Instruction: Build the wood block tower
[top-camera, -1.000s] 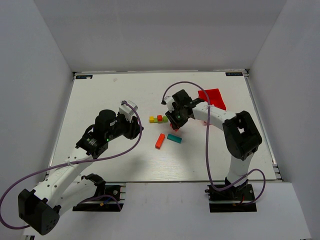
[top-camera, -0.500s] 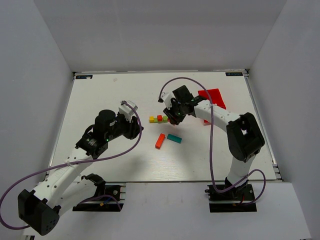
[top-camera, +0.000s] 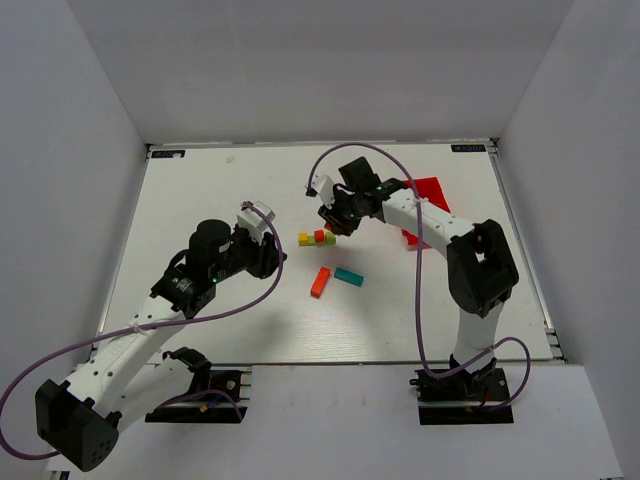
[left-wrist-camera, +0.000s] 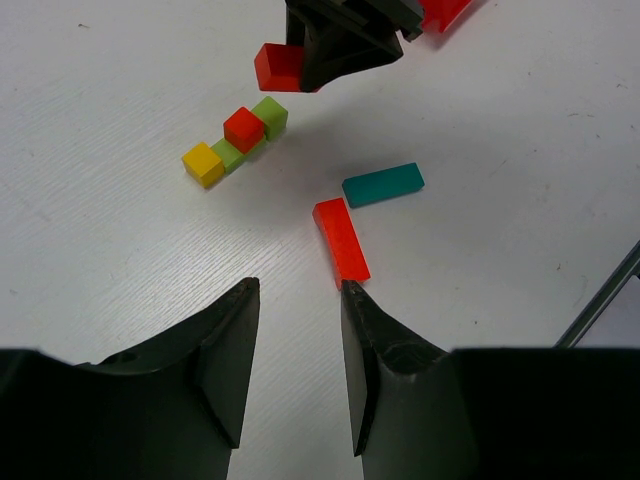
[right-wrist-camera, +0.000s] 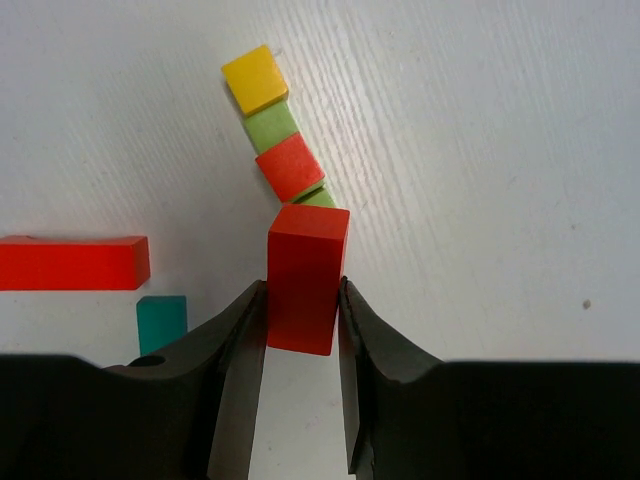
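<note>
Now placing step: right gripper clamps red block, hovering just above wood block tower near table centre. Left gripper empty, jaws parted. Next probably: lower block squarely onto green cube, release.

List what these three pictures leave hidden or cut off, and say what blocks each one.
Overhead view: the right arm covers part of the red bin.
Left wrist view: the top edge cuts off the red bin.
Right wrist view: the left edge cuts the orange bar; the right jaws hide part of the teal bar; the held red block covers most of a green cube.
</note>
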